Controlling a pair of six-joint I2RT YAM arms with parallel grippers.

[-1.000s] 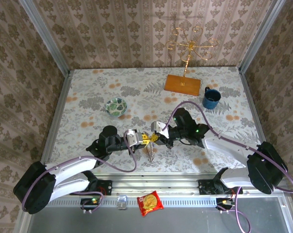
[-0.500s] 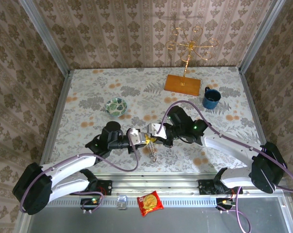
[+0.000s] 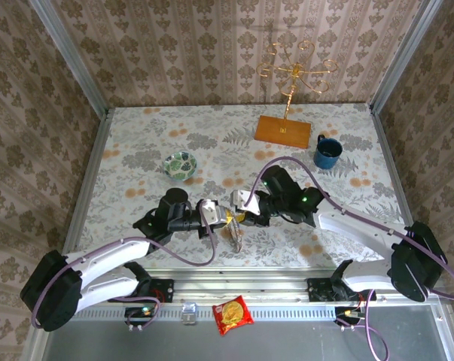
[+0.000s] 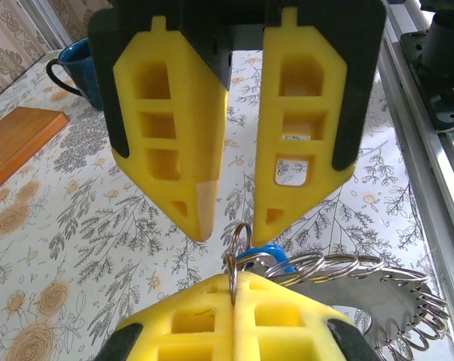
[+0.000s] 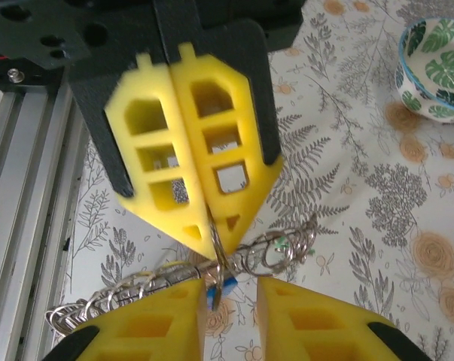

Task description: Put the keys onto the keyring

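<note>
Keyring and blue key sat right at the claws, near the middle of the desk's near edge. The left claw (image 4: 233,289) had its yellow pads pressed together, pinching a thin wire loop (image 4: 240,241) that stood upright out of the seam between them. I could not tell whether that loop belonged to the key or to the ring. Just at 3 o'clock of the loop, touching it, lay the blue key (image 4: 270,258), its head half hidden behind the pads. From there the keyring (image 4: 396,297) ran on toward 4 o'clock, its coiled wire rim and flat grey body tilted.

Facing it from 12 o'clock in the left wrist view, the right claw (image 4: 236,224) held its pads apart, with bare desk showing through the gap. Its tips were just above the loop, one on either side, and neither clearly touched it. In the right wrist view the blue key sat low in that gap.

Seen from above, the two claws met tip to tip and the ring hung at 6 o'clock of them. Farther out on the flowered desk (image 3: 136,150), a leaf-patterned bowl (image 3: 180,163) stood at 10 o'clock, and a blue mug (image 3: 327,153) at 2 o'clock. A gold wire stand (image 3: 294,71) on a wooden base (image 3: 282,130) stood at 1 o'clock. A snack packet (image 3: 233,313) lay at 6 o'clock, on the metal ledge between the arm bases.
</note>
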